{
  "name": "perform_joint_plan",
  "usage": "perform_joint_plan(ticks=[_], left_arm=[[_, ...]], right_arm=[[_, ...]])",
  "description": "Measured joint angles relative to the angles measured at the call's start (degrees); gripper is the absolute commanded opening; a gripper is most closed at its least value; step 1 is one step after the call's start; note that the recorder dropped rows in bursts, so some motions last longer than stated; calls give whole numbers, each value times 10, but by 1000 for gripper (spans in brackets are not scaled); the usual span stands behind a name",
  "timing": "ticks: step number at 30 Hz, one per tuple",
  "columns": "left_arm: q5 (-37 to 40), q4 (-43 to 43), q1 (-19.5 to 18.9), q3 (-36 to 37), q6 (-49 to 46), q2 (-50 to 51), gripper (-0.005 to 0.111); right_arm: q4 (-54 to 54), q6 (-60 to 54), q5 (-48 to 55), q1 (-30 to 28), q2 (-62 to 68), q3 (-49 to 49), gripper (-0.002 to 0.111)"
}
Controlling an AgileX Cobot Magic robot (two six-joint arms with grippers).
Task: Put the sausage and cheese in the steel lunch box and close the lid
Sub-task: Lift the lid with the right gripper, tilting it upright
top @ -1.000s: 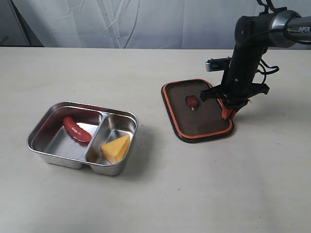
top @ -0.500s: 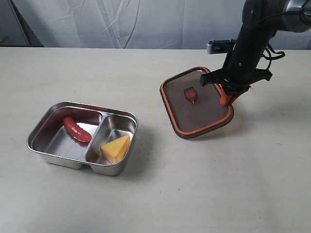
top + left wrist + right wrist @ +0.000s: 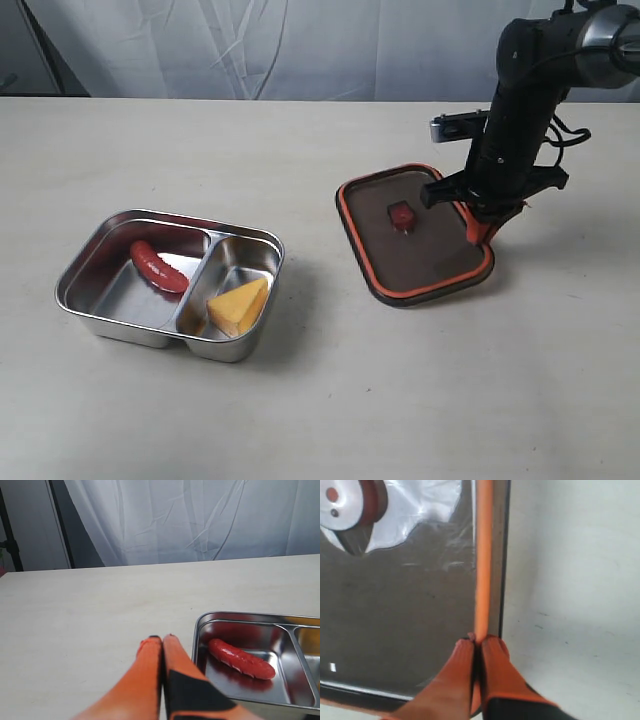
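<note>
The steel lunch box [image 3: 100, 245] stands at the left of the table, with the red sausage [image 3: 157, 266] in its larger compartment and the yellow cheese [image 3: 238, 305] in the smaller one. The dark lid [image 3: 425, 250] with its orange seal rim is at the right, underside up, orange valve [image 3: 400, 214] in its middle. My right gripper [image 3: 476, 236] is shut on the lid's right rim [image 3: 482, 575], its fingers pinching the orange seal. My left gripper [image 3: 161, 639] is shut and empty, held well above the table, with the sausage [image 3: 241, 658] in sight.
A white curtain [image 3: 300, 45] hangs behind the pale table [image 3: 330, 400]. A dark stand [image 3: 10, 535] shows at the far edge in the left wrist view.
The right gripper lifted and tilted the lid by its rim, then brought it back down, shifted slightly to the right. The left gripper and the lunch box have not moved.
</note>
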State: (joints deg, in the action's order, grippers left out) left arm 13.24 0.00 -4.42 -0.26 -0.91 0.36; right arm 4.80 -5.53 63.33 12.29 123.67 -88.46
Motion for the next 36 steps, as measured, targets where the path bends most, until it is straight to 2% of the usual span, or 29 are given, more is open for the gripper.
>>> perform_joint_plan(ticks=[10,13,15,17,22,36], left_arm=[[0,0,0,0,0,0,0],[0,0,0,0,0,0,0],[0,0,0,0,0,0,0],[0,0,0,0,0,0,0],[0,0,0,0,0,0,0],[0,0,0,0,0,0,0]], right_arm=[[0,-18,10,0,24,0,0],[0,-26,10,0,24,0,15],[0,-32,14,0,24,0,31],[0,-35,16,0,24,0,38],[0,-38,17,0,24,0,34],[0,-39,15,0,31,0,34]])
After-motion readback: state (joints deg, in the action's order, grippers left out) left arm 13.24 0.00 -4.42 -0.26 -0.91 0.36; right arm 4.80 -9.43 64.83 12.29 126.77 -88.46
